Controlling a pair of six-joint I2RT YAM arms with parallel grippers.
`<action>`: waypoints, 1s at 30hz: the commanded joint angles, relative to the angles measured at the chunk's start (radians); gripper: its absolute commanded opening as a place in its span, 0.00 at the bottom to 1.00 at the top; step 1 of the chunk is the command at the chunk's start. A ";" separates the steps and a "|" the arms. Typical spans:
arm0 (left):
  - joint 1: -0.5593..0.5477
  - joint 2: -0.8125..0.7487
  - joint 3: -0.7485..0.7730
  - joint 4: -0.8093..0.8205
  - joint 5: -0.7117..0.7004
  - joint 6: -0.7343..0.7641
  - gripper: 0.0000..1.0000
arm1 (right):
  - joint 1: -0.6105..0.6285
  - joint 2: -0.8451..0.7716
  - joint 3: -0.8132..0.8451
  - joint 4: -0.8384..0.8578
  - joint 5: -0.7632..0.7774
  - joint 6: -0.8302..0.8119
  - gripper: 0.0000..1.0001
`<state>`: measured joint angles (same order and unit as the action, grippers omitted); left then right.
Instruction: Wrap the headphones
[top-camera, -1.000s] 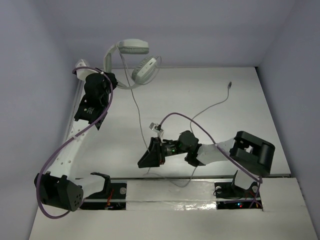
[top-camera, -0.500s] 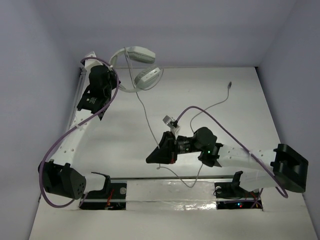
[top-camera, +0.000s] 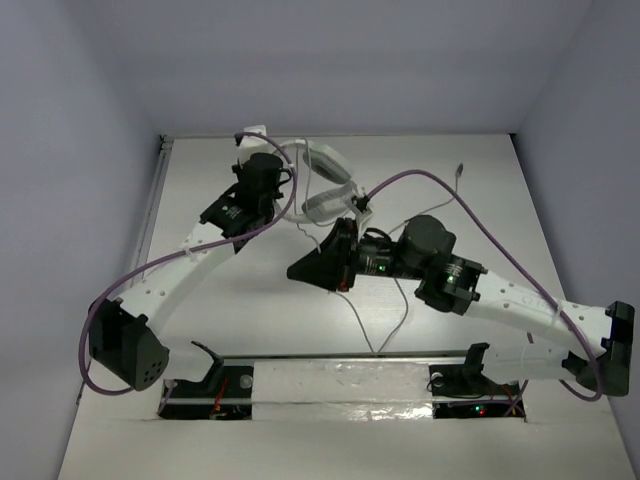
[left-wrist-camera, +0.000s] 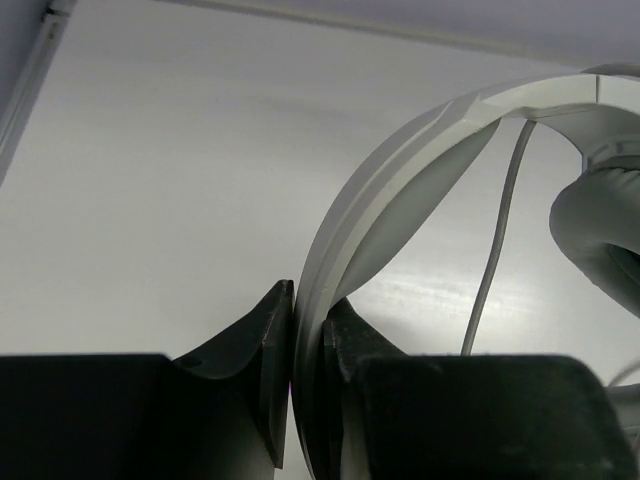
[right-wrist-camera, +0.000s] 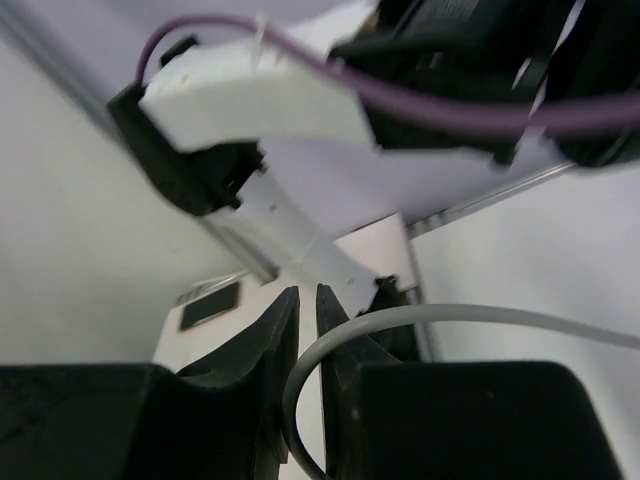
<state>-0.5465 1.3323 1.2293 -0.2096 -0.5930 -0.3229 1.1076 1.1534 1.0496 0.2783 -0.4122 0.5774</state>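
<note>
The white headphones (top-camera: 330, 162) hang above the table's far middle. My left gripper (top-camera: 283, 160) is shut on their curved headband (left-wrist-camera: 400, 160). One grey padded earcup (left-wrist-camera: 600, 225) shows at the right edge of the left wrist view. The thin grey cable (top-camera: 362, 330) drops from the headphones, loops near the front rail and runs back to its plug (top-camera: 459, 170) on the table at the far right. My right gripper (top-camera: 298, 270) is just in front of the headphones, shut on the cable (right-wrist-camera: 450, 316), which curves out between its fingers.
Thick purple robot cables (top-camera: 440, 180) arch over both arms. A metal rail (top-camera: 340, 356) runs along the near edge of the white table. The grey side walls stand close on the left and right. The left arm (right-wrist-camera: 250, 100) fills the upper right wrist view.
My left arm has swung the headphones right, from the far left corner toward the middle. My right gripper has moved farther from the front edge with the cable, its arm stretching out.
</note>
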 joint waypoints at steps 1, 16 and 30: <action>-0.042 -0.025 -0.008 0.018 -0.060 0.030 0.00 | -0.008 0.022 0.127 -0.207 0.171 -0.137 0.18; -0.082 -0.159 -0.090 -0.103 0.263 0.131 0.00 | -0.212 0.065 0.193 -0.447 0.444 -0.260 0.08; -0.082 -0.180 -0.082 -0.226 0.466 0.182 0.00 | -0.256 0.146 0.271 -0.471 0.828 -0.332 0.00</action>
<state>-0.6228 1.2064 1.1213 -0.4694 -0.1806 -0.1410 0.8753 1.2915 1.2499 -0.2024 0.2615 0.2970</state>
